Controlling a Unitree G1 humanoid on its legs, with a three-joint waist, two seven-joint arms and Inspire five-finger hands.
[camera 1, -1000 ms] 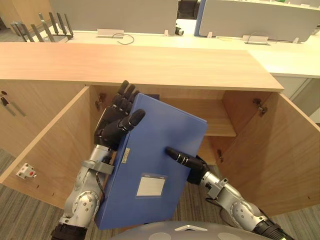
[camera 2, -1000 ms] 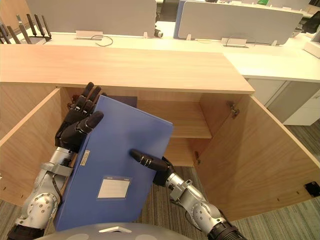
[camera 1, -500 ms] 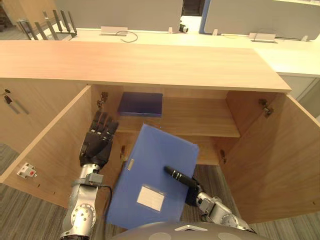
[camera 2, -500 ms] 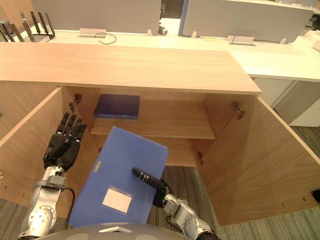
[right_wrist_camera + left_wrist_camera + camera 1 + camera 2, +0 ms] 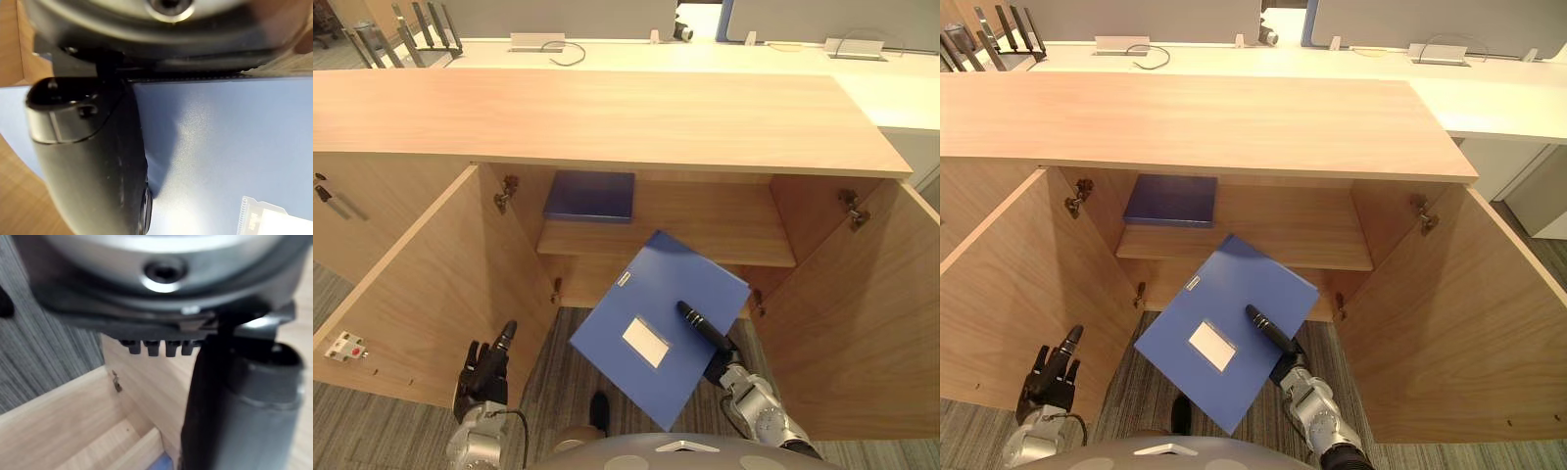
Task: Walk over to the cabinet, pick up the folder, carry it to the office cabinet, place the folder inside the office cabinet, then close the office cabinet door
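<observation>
The blue folder with a white label hangs tilted in front of the open office cabinet, below its shelf. My right hand holds it from the lower right: the thumb lies across the cover and the fingers are hidden underneath. My left hand hangs low beside the left door, away from the folder, with relaxed straight fingers and nothing in it.
A dark blue flat folder lies on the left part of the shelf. The right door also stands wide open. Grey carpet lies below. Desks with dividers stand behind the cabinet top.
My left hand has let go of the folder and dropped to the lower left. The folder has sunk and swung round toward the cabinet opening, held by my right hand alone.
</observation>
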